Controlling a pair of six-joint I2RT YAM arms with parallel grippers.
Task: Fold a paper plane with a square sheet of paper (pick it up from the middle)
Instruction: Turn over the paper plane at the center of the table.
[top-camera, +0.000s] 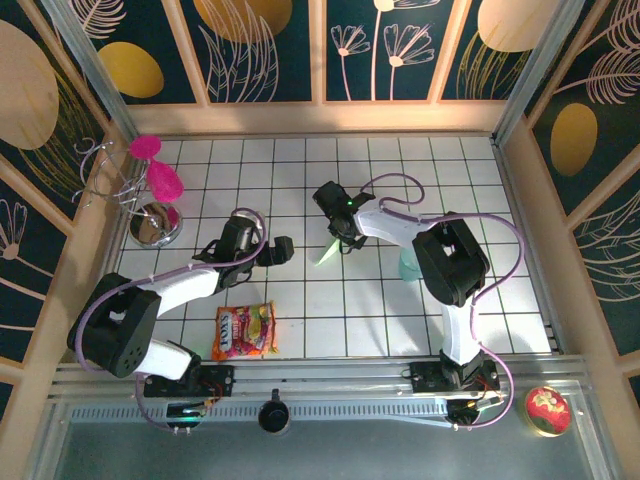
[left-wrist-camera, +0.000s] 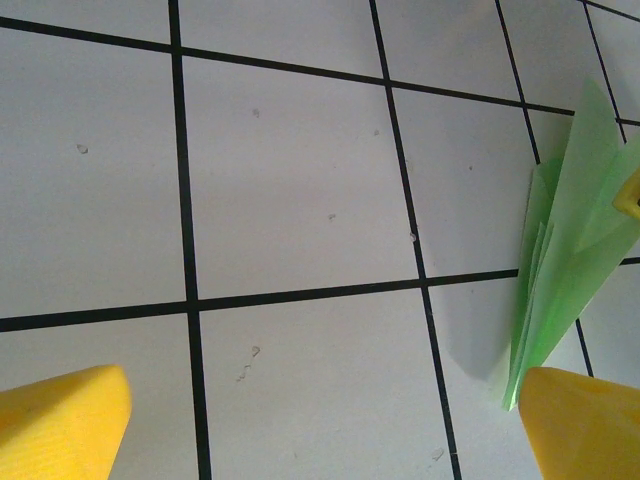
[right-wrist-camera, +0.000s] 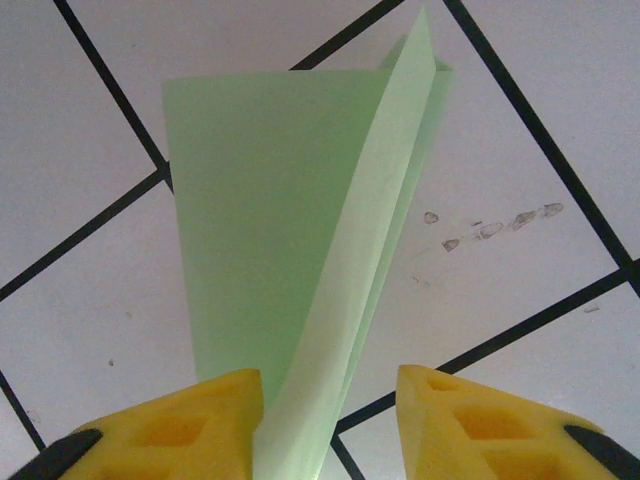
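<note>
Right wrist, right pincer parted astride paper plane, its near end cut off, left pincer released

The far half of the tiled table lies open, and so does its near right corner. A wire stand with pink pieces and a shiny metal bowl crowd the far left corner. A candy bag lies near left. Mid-table, the paper plane stands between the left gripper and right gripper. A teal cup sits beside the right arm. Panelled walls close three sides.
</note>
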